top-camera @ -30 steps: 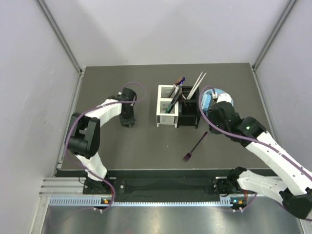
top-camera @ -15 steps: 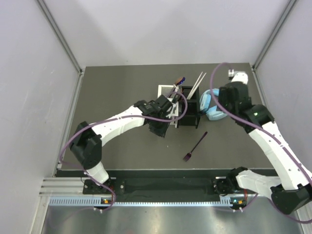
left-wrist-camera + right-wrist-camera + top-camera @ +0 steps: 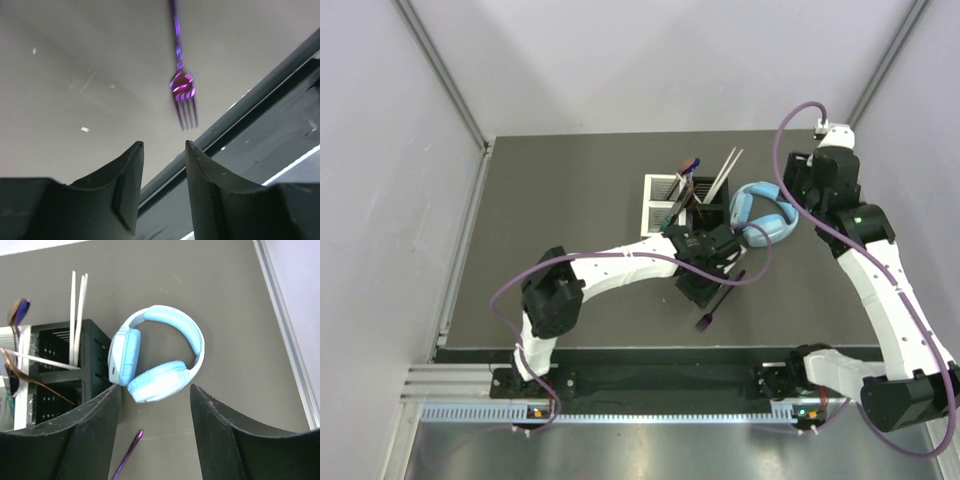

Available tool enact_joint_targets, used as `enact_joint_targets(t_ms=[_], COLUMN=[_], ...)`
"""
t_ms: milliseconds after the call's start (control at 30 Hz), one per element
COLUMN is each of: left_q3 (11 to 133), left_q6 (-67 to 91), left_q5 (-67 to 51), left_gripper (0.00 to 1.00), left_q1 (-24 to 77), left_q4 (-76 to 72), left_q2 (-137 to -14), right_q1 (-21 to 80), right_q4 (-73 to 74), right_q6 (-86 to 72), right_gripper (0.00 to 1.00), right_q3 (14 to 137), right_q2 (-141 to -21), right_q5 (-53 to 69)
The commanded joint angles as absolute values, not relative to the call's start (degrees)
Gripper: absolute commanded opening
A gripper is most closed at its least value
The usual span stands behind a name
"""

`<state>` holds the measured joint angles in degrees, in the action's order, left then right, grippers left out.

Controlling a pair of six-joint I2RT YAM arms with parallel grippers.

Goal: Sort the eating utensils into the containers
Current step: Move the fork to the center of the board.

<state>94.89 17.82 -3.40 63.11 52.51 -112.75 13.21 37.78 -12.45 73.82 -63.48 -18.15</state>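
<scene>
A purple-blue fork lies alone on the dark table in front of the black caddy. My left gripper is open and empty, just above and beside the fork. In the left wrist view the fork lies ahead of my open gripper, tines toward it. The white caddy and the black caddy hold several utensils, among them white sticks. My right gripper is open and empty, raised at the far right. In its view my right gripper is above the headphones, and the black caddy and the fork's handle end show.
Light-blue headphones lie right of the black caddy, and show in the right wrist view. The table's front edge and a rail run just past the fork. Grey walls close in the left, back and right sides.
My left arm has swung from the table's left side across to the fork in front of the caddies. My right arm has drawn back and up to the far right, uncovering the headphones.
</scene>
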Motion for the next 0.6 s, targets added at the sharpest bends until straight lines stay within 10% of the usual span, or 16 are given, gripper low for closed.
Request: enact_joint_targets(t_ms=[0, 567], left_q3=[98.61, 95.36], left_q6=[17.40, 16.96], left_q5=[-3.16, -2.02], left_gripper=[0.46, 0.47], left_q1=[63.72, 66.00], left_q4=[51.69, 42.01], left_q2=[-114.95, -119.80], right_q1=[11.87, 11.34], right_q4=[34.45, 34.28], right_q6=[-12.83, -14.59], right_gripper=[0.58, 0.58], right_q3=[71.64, 66.45], right_q2=[-61.70, -57.39], right_q5=[-15.56, -13.63])
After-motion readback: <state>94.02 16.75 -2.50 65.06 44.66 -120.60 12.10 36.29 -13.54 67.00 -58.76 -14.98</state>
